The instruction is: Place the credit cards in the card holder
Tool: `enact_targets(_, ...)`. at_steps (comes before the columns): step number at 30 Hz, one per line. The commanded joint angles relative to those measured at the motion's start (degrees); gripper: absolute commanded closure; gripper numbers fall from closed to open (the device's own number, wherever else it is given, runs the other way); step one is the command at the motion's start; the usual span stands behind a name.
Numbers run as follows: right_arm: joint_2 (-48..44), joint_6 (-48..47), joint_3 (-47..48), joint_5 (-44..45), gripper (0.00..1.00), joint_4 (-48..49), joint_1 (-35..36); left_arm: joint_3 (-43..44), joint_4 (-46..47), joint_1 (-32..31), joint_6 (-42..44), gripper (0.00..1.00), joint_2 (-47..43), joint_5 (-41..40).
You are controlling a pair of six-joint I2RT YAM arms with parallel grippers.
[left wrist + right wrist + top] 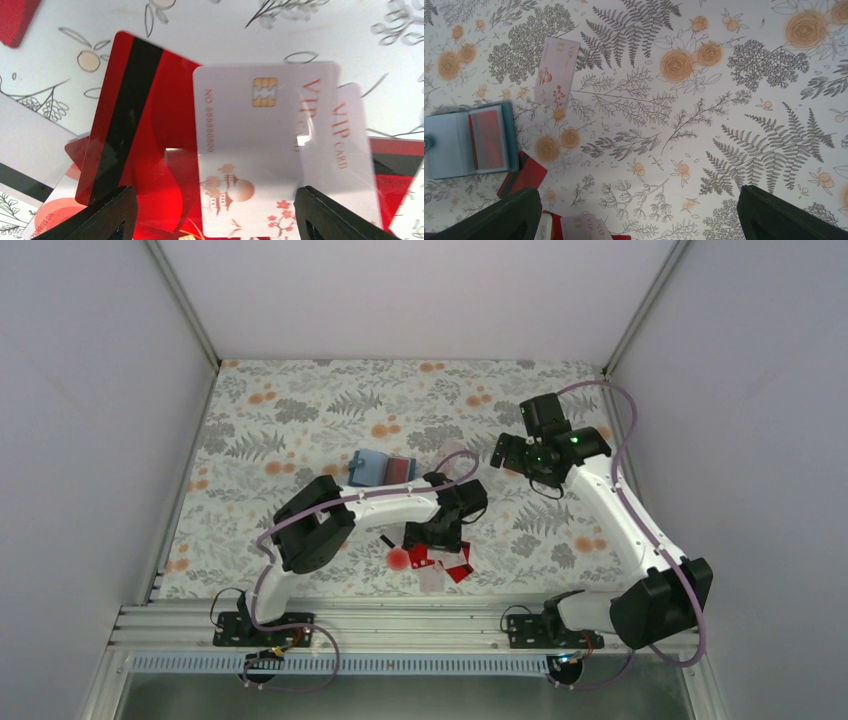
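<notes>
Nearest the arm bases, a loose heap of credit cards (445,565), some red and some pale, lies on the flower-patterned counter (300,390). A small round red blob (398,558) sits just to the heap's left. The left hand (437,538) hangs right over the heap, pointing down. In its wrist view its fingers (107,215) stand wide apart on either side of the pile. Between them a white VIP card (250,150) with a gold chip overlaps a red card with a black stripe (135,125), and a second pale VIP card (352,150) shows past the white one's far edge. One finger sits at the white card's edge, but I cannot tell whether it touches, and nothing is clearly gripped. Farther back, beyond the left forearm, the teal card holder (454,140) lies open and flat with a red card in its clear sleeve (489,137). Another red card (526,175) lies at the holder's corner, seemingly tucked partly under it. A lone pale card (556,70) rests on the counter near the holder, apart from it. Farthest back and to the right, the right hand (641,220) hovers above the patterned counter with its fingers spread fully, holding nothing.
</notes>
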Motion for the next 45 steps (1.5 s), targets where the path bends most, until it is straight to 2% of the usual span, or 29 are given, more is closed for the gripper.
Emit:
enact_targets(1, -0.08, 0.3, -0.85, -1.8, 0.01, 0.87, -0.67, 3.9, -1.26, -0.4, 0.53, 0.21, 0.63, -2.65)
enact_targets(5, -0.32, 0.18, -0.37, -1.56, 0.01, 0.67, -1.06, 6.54, -1.87, -0.43, 0.93, 0.2, 0.28, -3.37)
enact_targets(11, -0.79, 0.27, 0.03, -1.14, 0.01, 0.3, -1.69, 8.63, -2.59, -0.48, 2.5, 0.14, 4.11, -0.97)
enact_targets(18, -1.35, 0.01, -0.28, -1.61, 0.01, 0.3, -1.93, 7.35, -3.19, -0.21, 2.57, 0.16, 6.91, 1.59)
enact_targets(30, -1.14, -0.77, -0.21, -1.77, 0.01, 0.34, -1.97, -1.78, 1.51, 0.17, 1.27, 0.37, 5.59, 5.1)
enact_targets(45, -0.32, -1.24, -0.53, -3.33, 0.01, 1.39, -2.05, 0.98, 2.29, -0.58, 3.12, 0.55, 3.71, 1.5)
